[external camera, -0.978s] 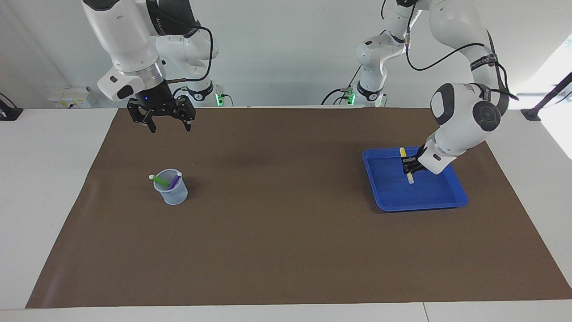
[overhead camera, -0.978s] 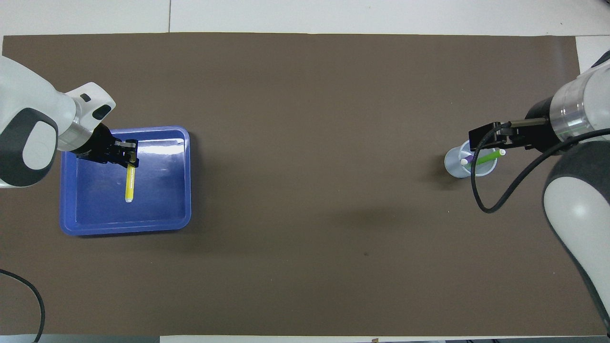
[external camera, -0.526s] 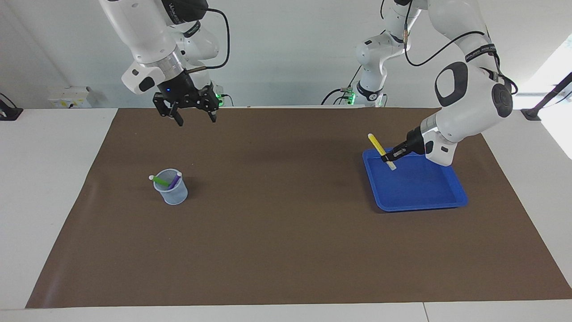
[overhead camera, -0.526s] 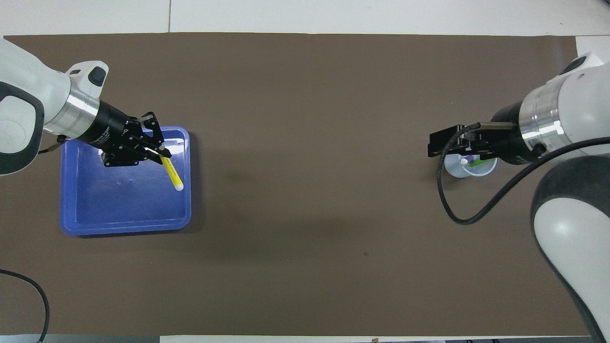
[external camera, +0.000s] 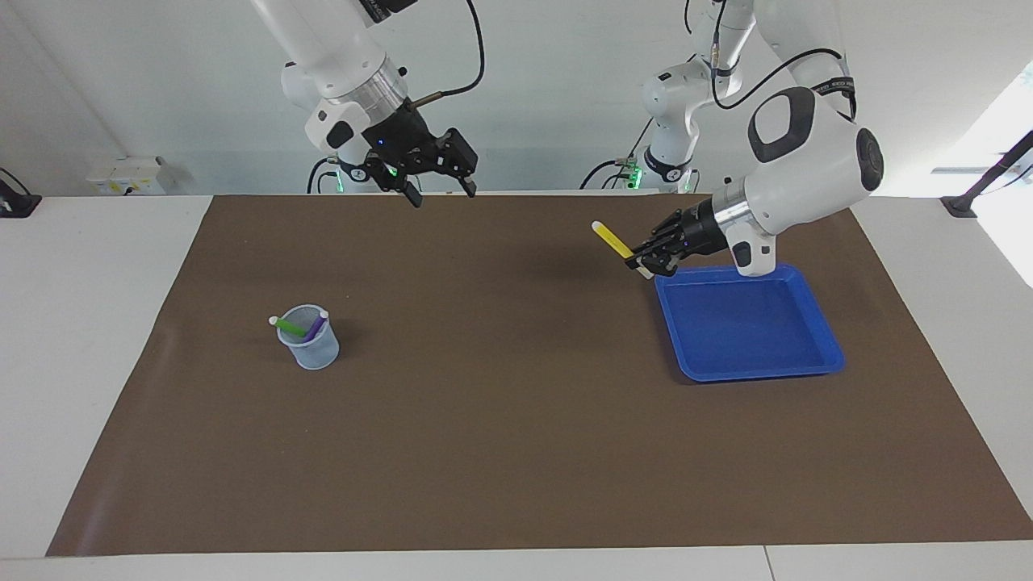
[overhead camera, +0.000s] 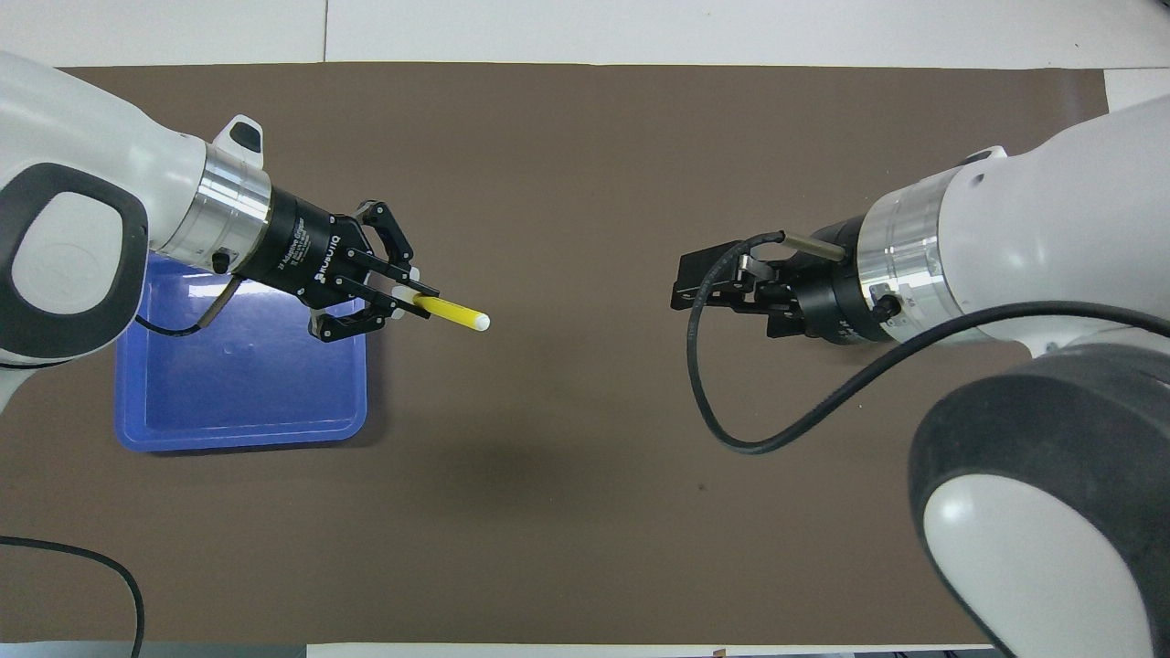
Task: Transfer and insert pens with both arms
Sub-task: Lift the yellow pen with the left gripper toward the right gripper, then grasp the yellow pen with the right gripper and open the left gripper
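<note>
Here your left gripper [external camera: 648, 260] pinched the yellow pen [external camera: 612, 240] by one end, so it could have pivoted or slipped before your wide-open right gripper [external camera: 440, 194] took it.

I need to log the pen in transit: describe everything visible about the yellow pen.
The yellow pen is a thin, smooth, plastic-looking stick with a bright yellow barrel and a pale whitish tip at its free end. The left gripper is shut on its other end, where a bit of pale end shows past the fingers. It is up in the air, tilted, free end higher and pointing toward the right arm's end of the table, over the brown mat just beside the blue tray. Nothing else touches it.
</note>
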